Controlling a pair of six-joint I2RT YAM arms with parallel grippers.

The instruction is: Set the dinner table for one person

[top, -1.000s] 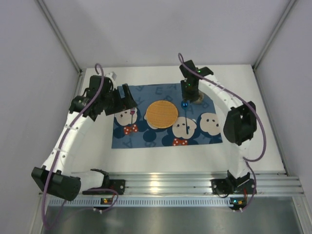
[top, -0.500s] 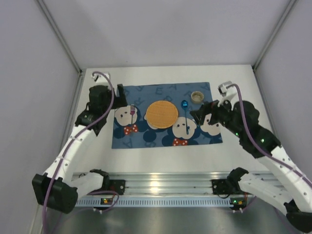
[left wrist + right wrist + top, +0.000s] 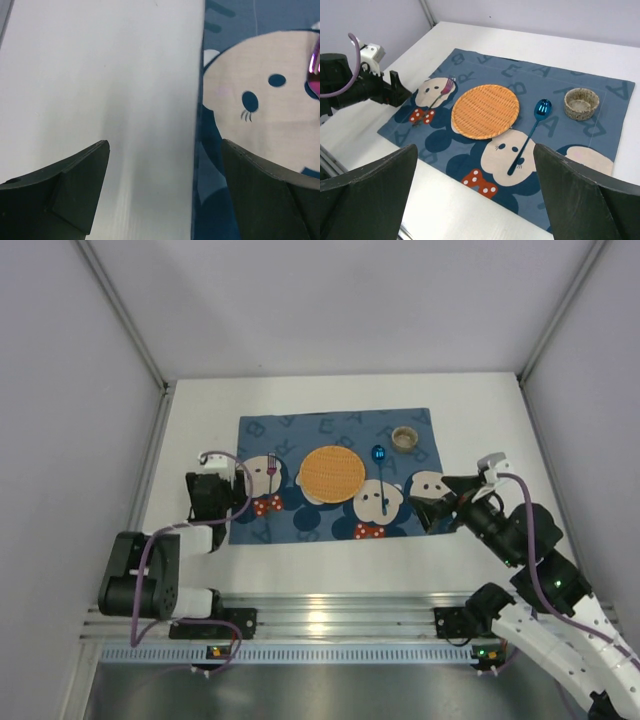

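The counter lies flat under both tools. It is a rigid, fixed white slab, not something to grasp. Its surface looks smooth, so I judge that light pieces would slide on it if nudged. Its long axis runs side to side, across the front of both arms.

The left tool is spread wide and holds nothing. It sits low over the counter, with the left edge of the blue mat running straight between its fingers. The mat looks soft and limp. Its long axis follows the counter's.

The right tool is also wide and empty, raised above the mat's near right part. Ahead of it, framed between its fingers, sits the woven plate. The plate is probably light and stiff, and best taken at the rim.

Just right of the plate lies the blue spoon, with its bowl pointing away from the tool and its handle pointing back toward it. It is glossy and thin and lies flat, so it is likely slippery. A pinch across the handle would suit it.

The fork lies left of the plate, nearer the left tool, with its tines pointing away. A small cup stands upright, ahead and to the right.
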